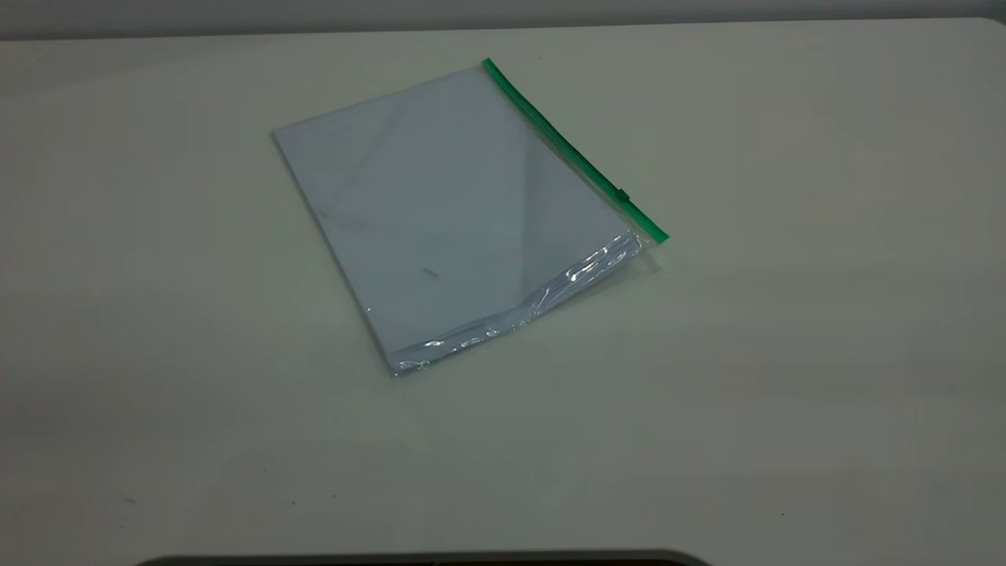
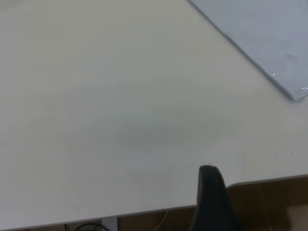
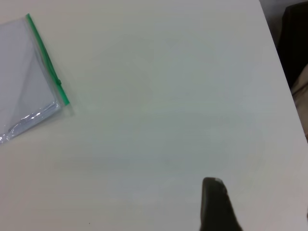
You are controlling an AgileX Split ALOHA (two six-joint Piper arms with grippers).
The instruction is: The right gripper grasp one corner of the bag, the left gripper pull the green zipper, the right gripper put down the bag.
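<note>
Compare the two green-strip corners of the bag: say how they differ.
The near corner of the bag has the slider tab close by; the far corner has none. Clear plastic puckers and glints beside the near corner; at the far corner it lies smooth. Both lie flat on the table, ending the green zipper, untouched by any gripper.

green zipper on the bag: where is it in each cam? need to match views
Exterior: the green zipper runs along the bag's right edge, slider near the front end.
Left wrist: not in view; only a zipperless bag corner shows, top right.
Right wrist: upper left, along the bag's edge.
Shared landmark: the bag's crinkled clear short edge.
</note>
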